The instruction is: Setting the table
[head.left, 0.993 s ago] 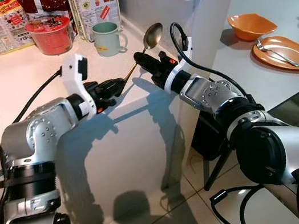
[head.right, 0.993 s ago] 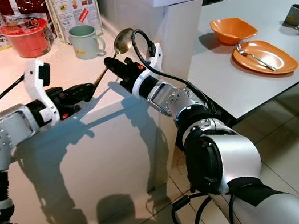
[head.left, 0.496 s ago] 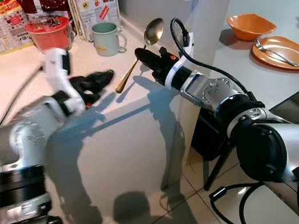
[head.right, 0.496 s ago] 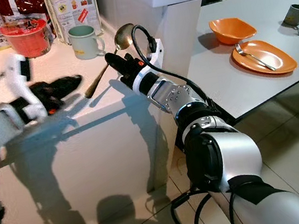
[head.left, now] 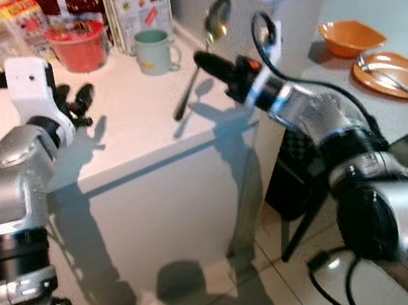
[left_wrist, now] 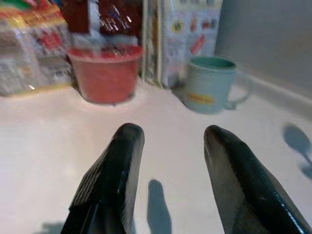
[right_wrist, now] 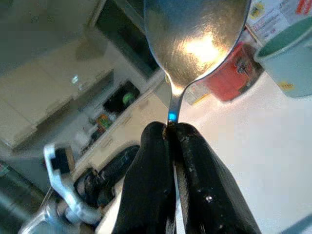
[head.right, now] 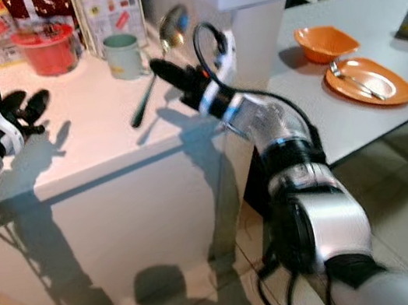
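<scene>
Right end effector (head.left: pixel 208 62) pinching long-handled shiny metal spoon (head.left: pixel 217 17) by the neck, bowl raised above white counter (head.left: pixel 128 126), left end effector (left_wrist: pixel 170 141) spread, empty, near pale green mug (left_wrist: pixel 210 84)

Mug (head.left: pixel 154 51) on counter (head.left: pixel 128 126), right of tub (head.left: pixel 79 46)

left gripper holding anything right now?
No: in the left wrist view the left gripper has its two black fingers spread apart over the white counter with nothing between them.
</scene>
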Tool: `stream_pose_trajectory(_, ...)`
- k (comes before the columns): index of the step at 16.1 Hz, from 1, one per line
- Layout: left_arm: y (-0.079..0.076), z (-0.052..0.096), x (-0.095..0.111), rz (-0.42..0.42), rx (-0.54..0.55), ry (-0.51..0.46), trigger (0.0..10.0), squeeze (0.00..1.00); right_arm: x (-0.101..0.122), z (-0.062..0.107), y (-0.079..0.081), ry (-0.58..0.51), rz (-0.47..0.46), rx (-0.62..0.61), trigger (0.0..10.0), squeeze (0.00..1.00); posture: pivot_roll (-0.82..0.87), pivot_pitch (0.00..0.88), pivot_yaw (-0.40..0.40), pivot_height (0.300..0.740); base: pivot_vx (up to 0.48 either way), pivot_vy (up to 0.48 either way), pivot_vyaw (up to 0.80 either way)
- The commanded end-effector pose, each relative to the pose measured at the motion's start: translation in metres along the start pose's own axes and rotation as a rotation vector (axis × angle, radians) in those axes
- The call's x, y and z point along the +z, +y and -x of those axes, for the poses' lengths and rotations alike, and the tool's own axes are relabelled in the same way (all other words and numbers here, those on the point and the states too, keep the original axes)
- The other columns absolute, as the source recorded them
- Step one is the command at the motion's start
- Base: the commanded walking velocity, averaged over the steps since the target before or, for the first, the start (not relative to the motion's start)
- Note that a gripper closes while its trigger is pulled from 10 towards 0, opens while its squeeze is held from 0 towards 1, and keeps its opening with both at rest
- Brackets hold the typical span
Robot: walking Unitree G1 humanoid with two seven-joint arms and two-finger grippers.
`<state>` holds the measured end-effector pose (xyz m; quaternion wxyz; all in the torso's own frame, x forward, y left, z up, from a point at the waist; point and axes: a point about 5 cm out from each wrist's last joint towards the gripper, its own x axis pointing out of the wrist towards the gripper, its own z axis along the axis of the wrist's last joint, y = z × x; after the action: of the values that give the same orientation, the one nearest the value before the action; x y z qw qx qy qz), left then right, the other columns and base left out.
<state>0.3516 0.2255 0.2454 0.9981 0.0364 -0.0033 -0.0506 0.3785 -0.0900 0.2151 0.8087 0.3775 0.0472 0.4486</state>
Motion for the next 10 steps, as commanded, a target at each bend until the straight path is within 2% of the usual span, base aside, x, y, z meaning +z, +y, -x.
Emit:
stream_pose_trajectory(1, -0.009, 0.003, -0.002, 0.01, 0.024, -0.052, 10.0, 0.0, 0.004, 0.01, 0.014, 0.041, 0.097, 0.009, 0.0, 0.0, 0.06, 0.0, -0.081, 0.74, 0.0, 0.0, 0.0)
stream_pose_trajectory(3, -0.011, 0.005, -0.004, 0.023, 0.036, -0.069, 10.0, 0.0, 0.001, 0.015, 0.019, 0.06, 0.129, 0.001, 0.0, 0.0, 0.06, 0.0, -0.076, 0.74, 0.0, 0.0, 0.0)
stream_pose_trajectory(4, -0.024, 0.015, -0.006, 0.041, 0.033, -0.117, 10.0, 0.0, -0.001, 0.032, 0.029, 0.073, 0.216, -0.042, 0.0, 0.0, 0.06, 0.0, -0.066, 0.74, 0.0, 0.0, 0.0)
stream_pose_trajectory(5, -0.032, 0.022, -0.007, 0.051, 0.027, -0.145, 10.0, 0.0, 0.002, 0.042, 0.034, 0.067, 0.266, -0.077, 0.0, 0.0, 0.06, 0.0, -0.061, 0.74, 0.0, 0.0, 0.0)
stream_pose_trajectory(6, -0.043, 0.031, -0.007, 0.041, 0.031, -0.193, 10.0, 0.0, 0.005, 0.059, 0.039, 0.077, 0.392, -0.161, 1.1, 0.0, 0.07, 0.0, -0.061, 0.74, 0.0, 0.0, 0.0)
stream_pose_trajectory(7, -0.047, 0.037, -0.008, 0.003, 0.039, -0.218, 10.0, 0.0, 0.006, 0.066, 0.041, 0.082, 0.478, -0.212, 10.0, 0.0, 0.07, 0.0, -0.063, 0.74, 0.0, 0.0, 0.0)
stream_pose_trajectory(8, -0.05, 0.043, -0.011, -0.027, 0.038, -0.226, 10.0, 0.0, 0.005, 0.072, 0.042, 0.077, 0.566, -0.262, 10.0, 0.0, 0.07, 0.0, -0.049, 0.74, 0.0, 0.0, 0.0)
stream_pose_trajectory(9, -0.054, 0.056, -0.026, -0.069, 0.034, -0.186, 10.0, 0.0, 0.003, 0.083, 0.05, 0.038, 0.695, -0.345, 10.0, 0.0, 0.06, 0.0, -0.05, 0.74, 0.0, 0.0, 0.0)
stream_pose_trajectory(10, -0.058, 0.063, -0.038, -0.112, 0.023, -0.154, 10.0, 0.0, -0.003, 0.091, 0.052, 0.023, 0.755, -0.416, 10.0, 0.0, 0.06, 0.0, -0.057, 0.74, 0.0, 0.0, 0.0)
